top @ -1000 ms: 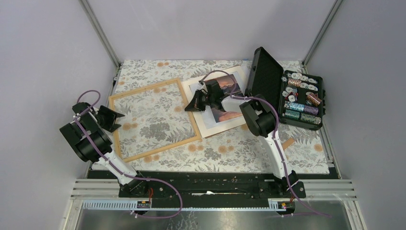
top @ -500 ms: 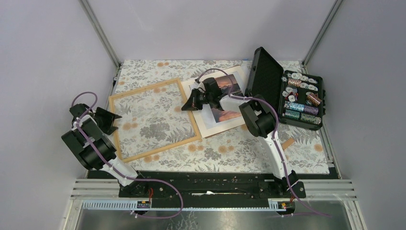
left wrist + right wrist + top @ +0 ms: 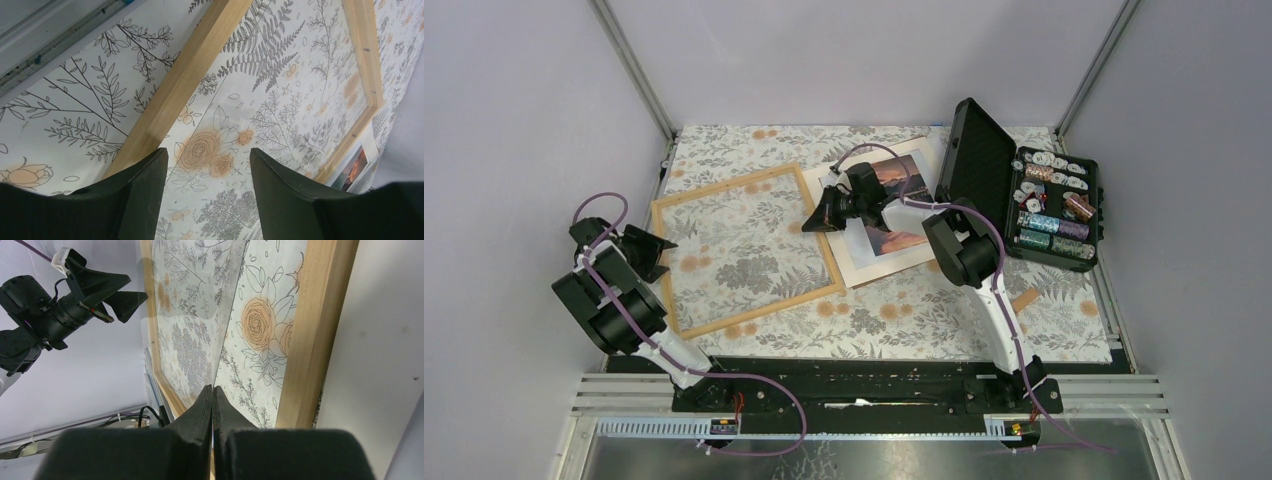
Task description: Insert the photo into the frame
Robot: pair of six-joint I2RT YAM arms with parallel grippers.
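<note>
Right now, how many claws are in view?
2. The left claw is open over the frame's left edge; the right claw, shut, is over its right edge, beside the photo.

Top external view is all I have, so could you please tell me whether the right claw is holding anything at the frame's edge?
Observer: Yes. Its wrist camera shows the right claw shut on a thin clear sheet, with the frame and its wooden rail just beside it.
Operator: Thank you. Is the left claw gripping the frame?
Observer: No. Its wrist camera shows the left claw open with nothing between its fingers. Only the tablecloth shows in the gap, and the frame's rail disappears behind one finger.
</note>
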